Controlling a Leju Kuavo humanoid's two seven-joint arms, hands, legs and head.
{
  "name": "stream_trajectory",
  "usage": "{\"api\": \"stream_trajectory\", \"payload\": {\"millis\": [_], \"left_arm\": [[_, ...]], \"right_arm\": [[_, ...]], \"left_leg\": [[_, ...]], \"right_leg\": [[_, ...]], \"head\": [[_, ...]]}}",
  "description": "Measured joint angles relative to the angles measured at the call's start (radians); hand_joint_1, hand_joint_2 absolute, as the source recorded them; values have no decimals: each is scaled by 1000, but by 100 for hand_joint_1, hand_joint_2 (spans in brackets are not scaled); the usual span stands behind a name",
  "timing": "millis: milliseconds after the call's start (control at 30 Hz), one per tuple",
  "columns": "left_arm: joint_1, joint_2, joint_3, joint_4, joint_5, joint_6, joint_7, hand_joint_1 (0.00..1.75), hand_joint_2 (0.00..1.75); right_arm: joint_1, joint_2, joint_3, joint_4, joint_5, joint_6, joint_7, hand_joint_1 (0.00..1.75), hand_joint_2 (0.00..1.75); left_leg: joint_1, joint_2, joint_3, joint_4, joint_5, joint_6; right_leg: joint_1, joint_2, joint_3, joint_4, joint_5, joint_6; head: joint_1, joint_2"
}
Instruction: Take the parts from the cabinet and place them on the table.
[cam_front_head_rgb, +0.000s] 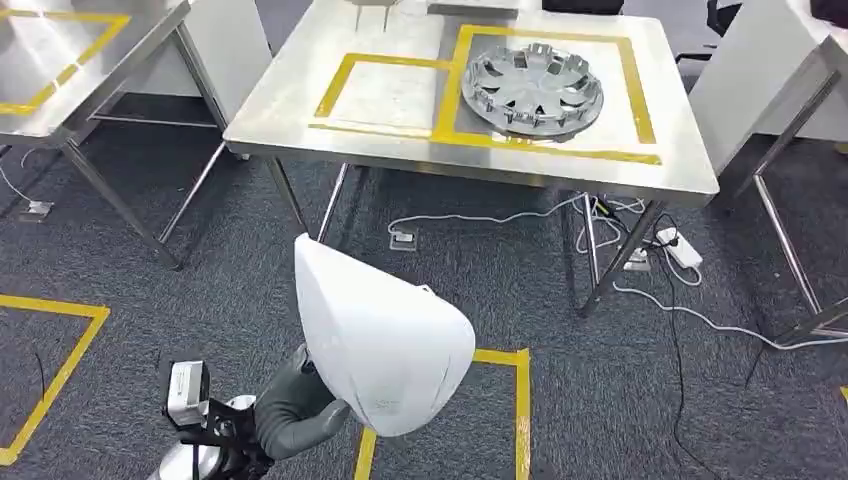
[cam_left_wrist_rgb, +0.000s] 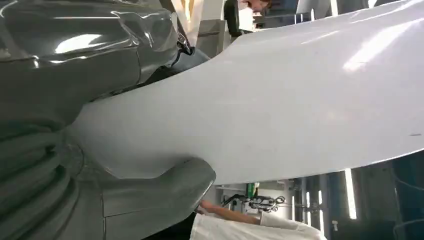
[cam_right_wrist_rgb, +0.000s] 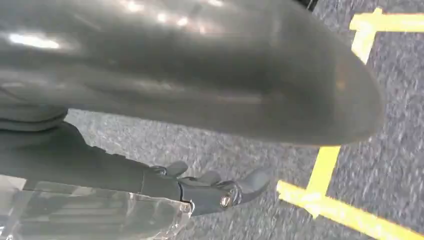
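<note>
The white curved part (cam_front_head_rgb: 385, 335) is up off the carpet (cam_front_head_rgb: 600, 380), gripped at its lower edge by the left hand (cam_front_head_rgb: 295, 405), fingers clamped on it. Ahead, a silver wheel cover (cam_front_head_rgb: 533, 88) lies on the bench (cam_front_head_rgb: 300, 115) inside yellow tape. The right hand (cam_right_wrist_rgb: 210, 192) hangs over carpet, fingers seemingly apart and holding nothing.
</note>
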Motion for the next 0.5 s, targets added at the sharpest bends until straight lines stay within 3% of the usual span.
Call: {"api": "stream_trajectory", "payload": {"millis": [33, 67, 100, 133, 167, 200, 233, 267, 300, 333, 367, 400, 433, 467, 500], "left_arm": [[0, -1, 0, -4, -1, -1, 0, 175, 175], [1, -1, -1, -5, -1, -1, 0, 175, 175], [0, -2, -1, -5, -1, -2, 0, 175, 175], [-1, -3, -1, -5, -1, -2, 0, 175, 175], [0, -5, -2, -5, -1, -2, 1, 175, 175], [0, -5, -3, -5, -1, -2, 1, 175, 175], [1, -6, -4, -5, -1, -2, 1, 175, 175], [1, -6, -4, -5, -1, -3, 1, 175, 175], [1, -6, -5, -5, -1, -3, 2, 175, 175], [1, -6, -5, -4, -1, -3, 2, 175, 175], [1, -6, -5, -3, -1, -3, 2, 175, 175], [0, -6, -5, -2, -1, -3, 2, 175, 175], [3, -6, -5, -2, -2, -4, 4, 175, 175], [1, -5, -5, -3, -2, -5, 5, 175, 175], [1, -6, -5, -3, -1, -5, 6, 175, 175]], "right_arm": [[-2, 1, 0, 0, 0, 0, 0, 0, 0], [-4, 1, 1, 0, 0, 0, 0, 0, 0], [-7, 0, 1, 0, 0, -1, -1, 0, 0], [-9, -1, 1, 0, 0, -1, -1, 0, 0], [-8, -3, 1, 0, -1, -2, -1, 0, 0], [-5, -6, 1, 0, -1, -2, -1, 0, 0], [-2, -7, 1, 1, -1, -2, -2, 0, 0], [-1, -10, 1, 1, -1, -2, -2, 0, 0], [-1, -10, 1, 1, -1, -2, -2, 0, 0], [-1, -11, 1, 1, -1, -2, -2, 0, 0], [1, -11, 1, 1, -1, -2, -2, 0, 0], [4, -8, 1, 1, -1, -2, -3, 0, 0], [3, -8, 2, 2, -2, -2, -3, 0, 0], [3, -9, 2, 1, 0, -2, -4, 0, 0], [2, -10, 2, 2, 1, -2, -5, 0, 0]], "left_leg": [[2, -2, 21, -9, 0, 6], [10, 0, 38, -20, 1, 4], [10, 0, 48, -24, -5, 9], [10, 0, 54, -24, -15, 10], [11, 0, 62, -24, -26, 8], [11, -1, 74, -24, -39, 6], [13, -4, 88, -24, -51, 2], [15, -5, 104, -24, -64, -2], [19, -6, 124, -24, -79, -8], [22, -6, 143, -24, -95, -15], [23, -6, 159, -21, -112, -22], [15, -7, 168, -12, -130, -30], [14, -6, 168, -10, -144, -35], [15, -5, 169, -13, -157, -41], [17, -2, 182, 3, -152, -46]], "right_leg": [[2, 0, 1, 6, 2, 4], [-2, -4, -30, 51, 5, 4], [-2, -8, -82, 138, 17, 9], [-4, -9, -144, 224, 8, 8], [-8, -10, -197, 284, -26, 4], [-11, -10, -239, 321, -78, -6], [-16, -10, -263, 322, -116, -2], [-20, -11, -272, 294, -130, 5], [-26, -12, -268, 233, -114, 21], [-32, -14, -254, 155, -66, 44], [-40, -20, -241, 72, 21, 77], [-43, -35, -236, 22, 123, 100], [-37, -45, -230, 18, 139, 67], [-36, -38, -219, 23, 138, 41], [-36, -36, -217, 22, 134, 25]], "head": [[-2, 0], [0, 0], [0, 0], [2, 0], [1, 0], [2, 0], [2, 0], [2, 0], [2, 0], [2, 0], [3, 0], [8, 0], [6, 0], [-1, 0], [-1, 0]]}}
